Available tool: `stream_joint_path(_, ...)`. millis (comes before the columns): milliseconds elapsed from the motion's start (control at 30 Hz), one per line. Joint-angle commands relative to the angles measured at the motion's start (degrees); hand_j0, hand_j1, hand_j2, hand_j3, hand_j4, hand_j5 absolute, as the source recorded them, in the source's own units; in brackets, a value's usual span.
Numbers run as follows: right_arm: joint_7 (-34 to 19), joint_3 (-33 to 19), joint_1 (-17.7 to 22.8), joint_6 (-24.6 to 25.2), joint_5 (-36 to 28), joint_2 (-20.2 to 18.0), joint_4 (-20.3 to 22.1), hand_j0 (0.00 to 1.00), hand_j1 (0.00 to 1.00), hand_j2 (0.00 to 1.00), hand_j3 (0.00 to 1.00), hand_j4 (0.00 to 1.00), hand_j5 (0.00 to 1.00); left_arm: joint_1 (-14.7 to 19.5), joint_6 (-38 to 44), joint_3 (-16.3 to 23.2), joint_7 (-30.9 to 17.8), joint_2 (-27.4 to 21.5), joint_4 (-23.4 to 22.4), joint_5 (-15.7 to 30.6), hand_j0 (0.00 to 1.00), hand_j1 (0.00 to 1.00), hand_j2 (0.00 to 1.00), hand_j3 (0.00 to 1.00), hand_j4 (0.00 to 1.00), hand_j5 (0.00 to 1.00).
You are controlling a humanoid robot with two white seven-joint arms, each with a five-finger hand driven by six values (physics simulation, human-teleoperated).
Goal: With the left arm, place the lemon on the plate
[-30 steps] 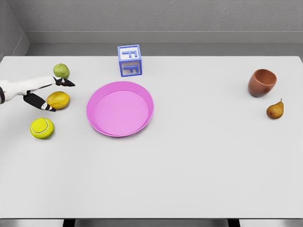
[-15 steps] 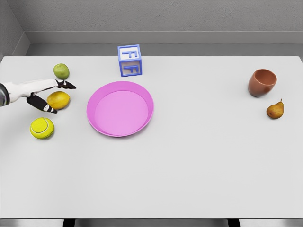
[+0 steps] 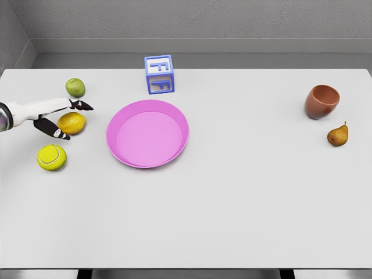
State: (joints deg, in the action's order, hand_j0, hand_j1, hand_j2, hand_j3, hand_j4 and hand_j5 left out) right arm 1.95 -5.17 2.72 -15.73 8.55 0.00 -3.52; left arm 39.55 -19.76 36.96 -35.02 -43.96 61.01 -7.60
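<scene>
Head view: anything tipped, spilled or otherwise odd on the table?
Nothing stands out. The plate lies flat and empty, the cup stands upright, and the left hand is open around the lemon.

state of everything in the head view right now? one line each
left hand: open, fingers either side of the lemon, no grasp visible
lemon: on the table, not on the plate
plate: upright, nothing in it
green apple: on the table, untouched
tennis ball: on the table, untouched
letter block: upright behind the plate
brown cup: upright
pear: on the table, stem up
</scene>
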Motion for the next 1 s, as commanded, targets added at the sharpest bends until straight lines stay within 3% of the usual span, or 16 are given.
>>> stream_joint_path(0,-0.02,-0.01,0.0,0.0,-0.02,0.0,0.01,1.0,1.0,1.0,1.0,1.0,1.0,0.0,0.07,-0.14,0.02,0.2,-0.45,-0.31,0.88,0.88,0.88,0.88,0.88,0.88)
stream_joint_path(433,-0.02,-0.01,0.0,0.0,-0.02,0.0,0.01,1.0,1.0,1.0,1.0,1.0,1.0,0.18,0.07,-0.31,0.02,1.51,-1.68,-1.54,0.88,0.88,0.88,0.88,0.88,0.88)
stream_joint_path(633,-0.02,-0.01,0.0,0.0,-0.02,0.0,0.01,1.0,1.0,1.0,1.0,1.0,1.0,0.18,0.07,-0.31,0.02,1.51,-1.86,-1.54,0.78,0.78,0.78,0.78,0.78,0.78)
stream_joint_path(967,-0.02,-0.01,0.0,0.0,-0.02,0.0,0.01,1.0,1.0,1.0,1.0,1.0,1.0,0.09,-0.01,-0.31,0.02,1.51,-1.86,-1.8,0.78,0.78,0.78,0.78,0.78,0.78)
